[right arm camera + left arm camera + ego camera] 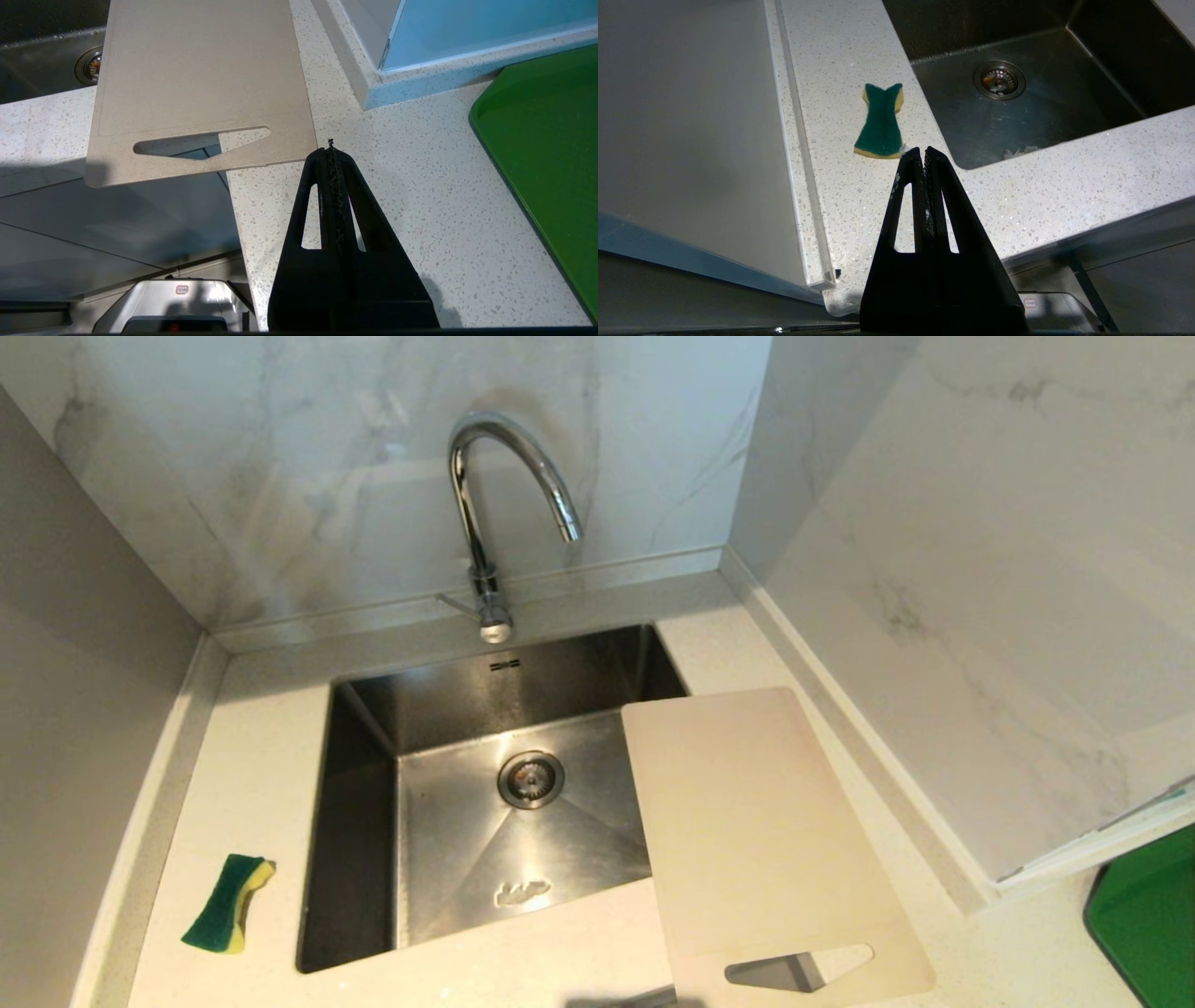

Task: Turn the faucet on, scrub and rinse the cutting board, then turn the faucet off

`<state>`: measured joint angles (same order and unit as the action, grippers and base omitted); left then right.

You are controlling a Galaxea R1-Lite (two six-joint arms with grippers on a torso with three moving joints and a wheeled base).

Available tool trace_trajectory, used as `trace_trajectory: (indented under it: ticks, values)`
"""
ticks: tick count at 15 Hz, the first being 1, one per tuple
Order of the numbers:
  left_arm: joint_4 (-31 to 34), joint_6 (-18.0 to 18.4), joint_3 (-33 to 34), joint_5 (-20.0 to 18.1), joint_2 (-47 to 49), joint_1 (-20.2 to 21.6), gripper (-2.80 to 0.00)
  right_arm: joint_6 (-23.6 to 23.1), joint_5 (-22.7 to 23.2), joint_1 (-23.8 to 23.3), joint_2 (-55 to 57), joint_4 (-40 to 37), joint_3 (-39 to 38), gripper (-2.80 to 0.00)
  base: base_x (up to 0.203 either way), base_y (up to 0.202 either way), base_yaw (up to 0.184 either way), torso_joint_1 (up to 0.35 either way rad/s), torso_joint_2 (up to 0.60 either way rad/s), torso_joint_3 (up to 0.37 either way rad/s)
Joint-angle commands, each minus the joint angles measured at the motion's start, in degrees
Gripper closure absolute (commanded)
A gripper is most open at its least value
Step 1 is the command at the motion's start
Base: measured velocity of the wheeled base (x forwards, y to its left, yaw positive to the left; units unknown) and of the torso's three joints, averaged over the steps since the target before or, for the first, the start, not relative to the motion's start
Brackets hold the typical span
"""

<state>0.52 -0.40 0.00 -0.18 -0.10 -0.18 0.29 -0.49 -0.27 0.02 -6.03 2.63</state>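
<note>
Chrome gooseneck faucet (pixel 485 513) runs dry, beige plastic cutting board (pixel 756 831) lies unscrubbed, and our left gripper (pixel 923 151) and right gripper (pixel 330 148) are closed, empty: we've everything left.

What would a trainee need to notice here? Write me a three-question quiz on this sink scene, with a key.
1. True or false: water is running from the faucet.
2. Where does the sponge lie? A) in the sink B) on the counter on the robot's left of the sink C) on the cutting board
3. In a few words, how does the cutting board lie relative to the sink and the counter's front edge?

Key
1. False: no stream shows.
2. B
3. It rests on the counter, overlapping the sink's right side, with its handle end past the counter's front edge.
</note>
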Motion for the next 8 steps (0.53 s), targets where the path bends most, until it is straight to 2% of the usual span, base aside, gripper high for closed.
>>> trace_trajectory:
  ticks: [1,8]
  values:
    - [0.0,-0.04,0.18,0.0,0.01,0.01,0.0,-0.03,-0.04,0.0,0.06,-0.03,0.0,0.0,0.0,0.0,0.0,0.0,0.0,0.0]
    - [0.0,-0.1,0.18,0.0,0.01,0.01,0.0,-0.01,0.05,0.0,-0.02,-0.08,0.0,0.0,0.0,0.0,0.0,0.0,0.0,0.0]
